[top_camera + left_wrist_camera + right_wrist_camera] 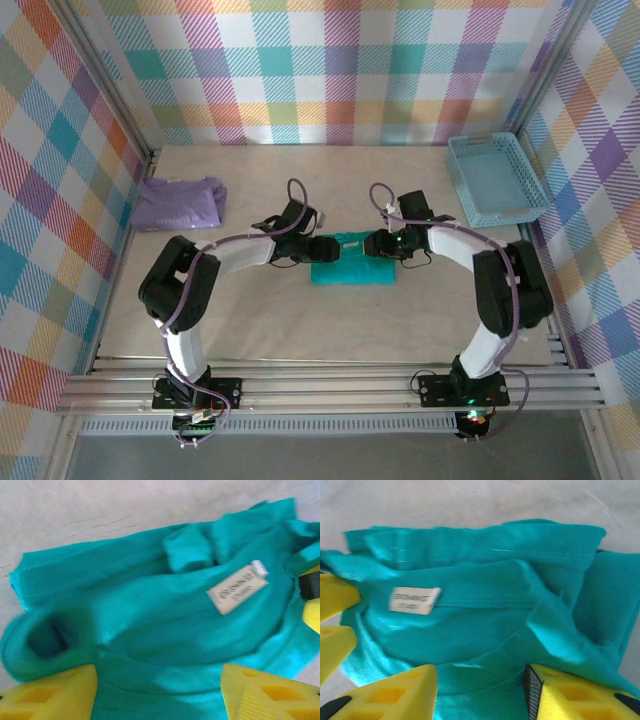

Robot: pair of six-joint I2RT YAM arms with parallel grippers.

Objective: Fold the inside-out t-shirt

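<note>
Fingers [55,692] of the left gripper [159,685] and the right gripper [480,685] are being held apart, released, with nothing pinched. At mid-bench [400,320], the inside-out t-shirt [352,272] is being presented as a compact rectangle, and folding is judged nearly complete. Rumpled upper layers are being left for flattening, and the label [237,587] is being left exposed.

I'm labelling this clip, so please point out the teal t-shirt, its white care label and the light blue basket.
teal t-shirt [352,270], top external view, middle of the folded bundle.
white care label [238,588], left wrist view, centre of the tag.
light blue basket [497,180], top external view, bare floor inside.
</note>
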